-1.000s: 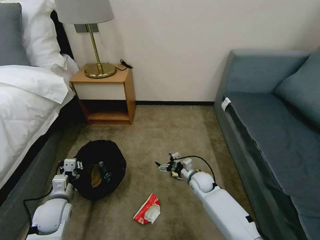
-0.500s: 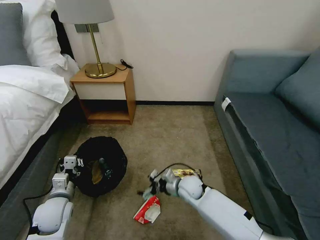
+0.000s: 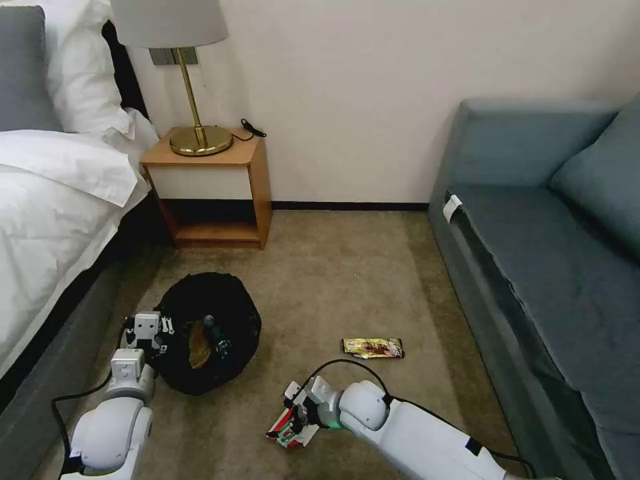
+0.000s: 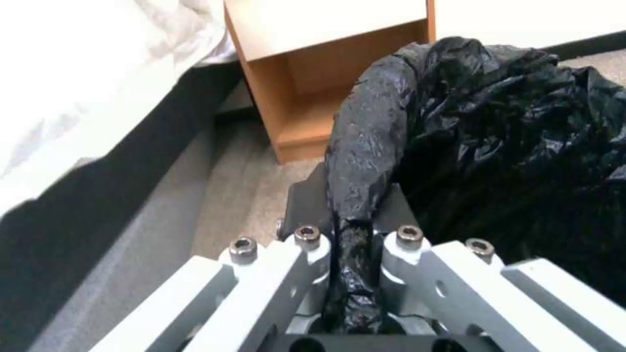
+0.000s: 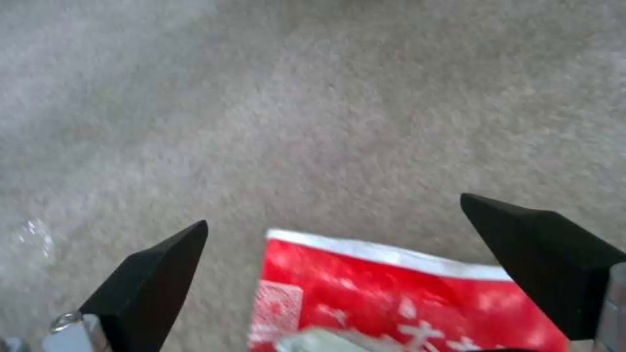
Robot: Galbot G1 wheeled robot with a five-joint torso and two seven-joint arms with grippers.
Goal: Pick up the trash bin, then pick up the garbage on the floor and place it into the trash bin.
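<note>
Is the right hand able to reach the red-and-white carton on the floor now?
Probably yes. The right hand is open and low over the carpet, with the red-and-white carton lying between its two fingers. Nothing stands between them. The carton is not yet gripped.

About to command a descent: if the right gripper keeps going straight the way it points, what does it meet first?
Most likely the carpet just past the red-and-white carton, lying on the carpet between the open right gripper's fingers. Its height above the carton is unclear.
</note>
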